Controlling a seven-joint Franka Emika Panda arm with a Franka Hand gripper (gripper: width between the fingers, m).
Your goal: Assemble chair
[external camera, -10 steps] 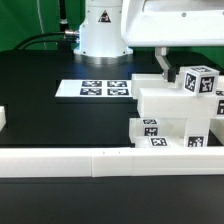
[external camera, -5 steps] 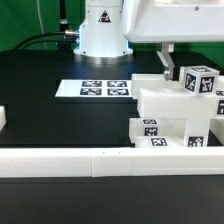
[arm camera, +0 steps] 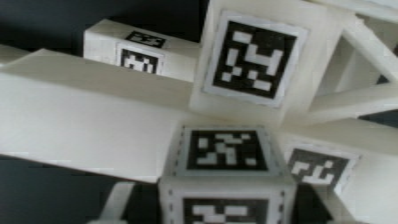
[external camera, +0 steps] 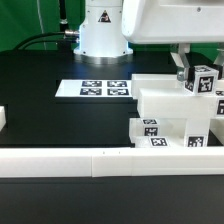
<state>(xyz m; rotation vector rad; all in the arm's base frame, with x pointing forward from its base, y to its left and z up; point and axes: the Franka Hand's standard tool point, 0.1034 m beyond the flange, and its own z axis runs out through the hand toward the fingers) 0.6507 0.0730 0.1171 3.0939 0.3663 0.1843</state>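
The partly built chair [external camera: 165, 108] is a stack of glossy white blocks with square tags at the exterior view's right. A short tagged post [external camera: 206, 82] stands on its upper right part. My gripper [external camera: 203, 72] hangs over that post, one grey finger [external camera: 184, 68] pressed to its left face; the other finger is hidden. In the wrist view the post [arm camera: 224, 152] sits between the two pale fingers [arm camera: 121, 200] of my gripper [arm camera: 222, 208]. Beyond it lie the white chair parts [arm camera: 107, 100], with another tagged block [arm camera: 253, 55].
The marker board [external camera: 105, 88] lies flat on the black table in front of the robot base [external camera: 100, 30]. A long low white rail [external camera: 100, 160] runs along the front. A small white piece [external camera: 3, 118] shows at the exterior view's left edge.
The visible finger has moved in toward the post from the exterior view's left and now touches it. The post is still in the same place.
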